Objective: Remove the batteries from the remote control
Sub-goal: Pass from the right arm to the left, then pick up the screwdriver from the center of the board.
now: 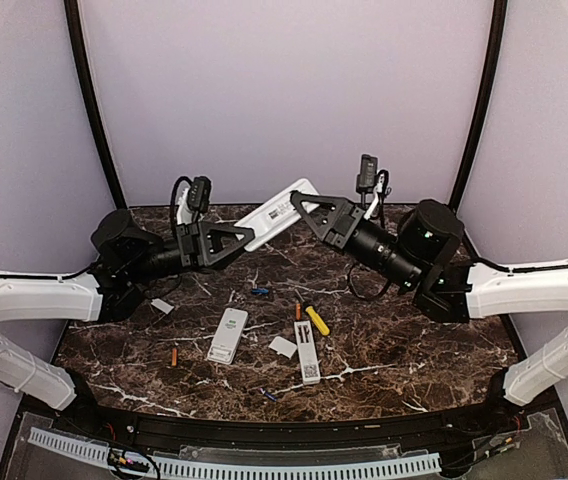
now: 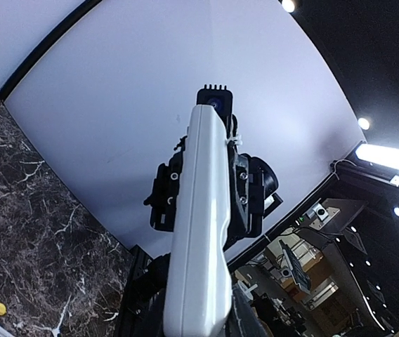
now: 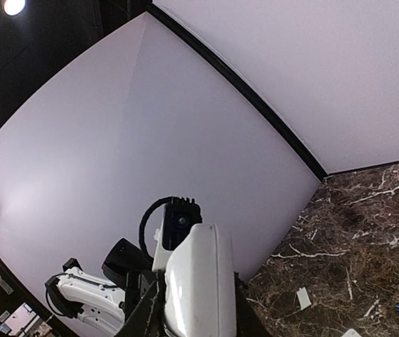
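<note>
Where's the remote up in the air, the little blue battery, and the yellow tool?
raised remote (image 1: 277, 212): top view, middle of its white body.
blue battery (image 1: 260, 291): top view, middle of the small cell.
yellow tool (image 1: 317, 320): top view, middle of its yellow handle.

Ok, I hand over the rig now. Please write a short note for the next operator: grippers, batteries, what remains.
Grippers: left gripper and right gripper are each shut on one end of the held white remote, in the air between them.
Batteries out on the marble table: left orange battery, rear blue battery, middle orange battery, front blue battery.
Done: closed-looking remote and opened remote lie flat, with two loose covers nearby.
Left: the held remote. Whether cells remain inside cannot be seen.
</note>
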Robot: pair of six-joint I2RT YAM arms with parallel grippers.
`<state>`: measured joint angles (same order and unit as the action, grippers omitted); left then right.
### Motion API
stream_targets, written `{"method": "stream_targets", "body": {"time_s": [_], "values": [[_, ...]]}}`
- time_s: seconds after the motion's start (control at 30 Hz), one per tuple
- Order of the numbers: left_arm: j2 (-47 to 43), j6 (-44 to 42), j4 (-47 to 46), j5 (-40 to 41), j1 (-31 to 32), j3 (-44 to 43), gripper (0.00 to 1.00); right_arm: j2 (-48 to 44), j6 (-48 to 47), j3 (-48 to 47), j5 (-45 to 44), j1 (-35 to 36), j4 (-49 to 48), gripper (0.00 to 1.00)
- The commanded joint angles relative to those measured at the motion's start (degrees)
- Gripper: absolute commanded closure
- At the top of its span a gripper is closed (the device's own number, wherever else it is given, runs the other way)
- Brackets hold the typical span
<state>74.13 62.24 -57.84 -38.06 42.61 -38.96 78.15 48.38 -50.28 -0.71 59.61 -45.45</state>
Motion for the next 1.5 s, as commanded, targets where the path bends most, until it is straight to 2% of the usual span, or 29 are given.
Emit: {"method": "stream_targets", "body": {"time_s": [0.0, 0.13, 0.2, 0.33, 0.4, 0.43, 0.47, 0.5, 0.53, 0.57, 0.63, 0.7, 0.8, 1.03, 1.2, 1.47], "values": [[-1.3, 0.7, 4.6, -0.4, -0.8, -0.2, 1.00, -1.5, -0.6, 5.0, -3.9, 0.3, 4.6, 0.66], [-2.5, 0.7, 11.3, -0.4, -2.7, 0.8, 1.00, -2.8, -1.3, 5.8, -3.5, 0.2, 6.5, 0.37], [-2.9, 0.9, 13.5, -1.4, -4.4, 1.3, 1.00, -3.1, -1.7, 5.4, -3.4, 0.1, 8.7, 0.28], [-2.7, 1.2, 15.7, -6.4, -8.5, 2.2, 1.00, -4.9, -2.8, 6.0, -4.1, -0.2, 11.6, 0.17], [-2.6, -0.4, 18.9, -10.0, -11.1, 2.5, 1.00, -6.9, -3.5, 6.0, -5.4, -0.4, 16.5, 0.14], [-2.8, -3.3, 20.7, -12.5, -12.8, 2.4, 1.00, -8.1, -3.8, 6.2, -6.2, -0.7, 18.9, 0.13], [-3.1, -5.4, 26.4, -13.8, -13.6, 2.1, 1.00, -9.3, -4.0, 6.2, -6.8, -1.1, 22.3, 0.12], [-3.2, -11.4, 30.5, -15.6, -15.0, 0.9, 1.00, -10.4, -3.7, 6.1, -7.5, -1.7, 26.3, 0.11], [-3.6, -14.9, 39.7, -15.2, -15.6, 0.0, 1.00, -11.3, -3.3, 5.9, -7.9, -2.3, 30.4, 0.11], [-3.8, -22.5, 50.5, -13.6, -16.5, -2.1, 1.00, -12.1, -3.2, 5.7, -8.1, -3.0, 34.8, 0.12], [-4.3, -31.6, 61.9, -8.9, -17.4, -5.0, 1.00, -12.4, -2.7, 4.4, -9.2, -4.1, 43.8, 0.12], [-4.4, -37.1, 66.9, -7.3, -18.3, -6.7, 1.00, -11.1, -2.5, 3.1, -9.9, -4.7, 52.0, 0.13], [-2.9, -41.7, 69.8, -9.1, -19.3, -8.6, 1.00, -7.4, -1.8, 1.5, -9.3, -5.0, 60.4, 0.19], [0.0, -45.0, 72.0, -17.3, -19.5, -10.2, 1.00, 4.5, -3.1, -1.7, -4.2, -5.1, 63.9, 0.35], [0.7, -47.5, 76.3, -17.8, -19.6, -10.9, 1.00, 12.4, -6.6, -5.9, -3.8, -5.1, 66.1, 0.45], [1.3, -48.5, 78.9, -12.9, -19.7, -11.4, 1.00, 18.9, -12.2, -10.7, -3.9, -5.1, 68.1, 0.53]]}}
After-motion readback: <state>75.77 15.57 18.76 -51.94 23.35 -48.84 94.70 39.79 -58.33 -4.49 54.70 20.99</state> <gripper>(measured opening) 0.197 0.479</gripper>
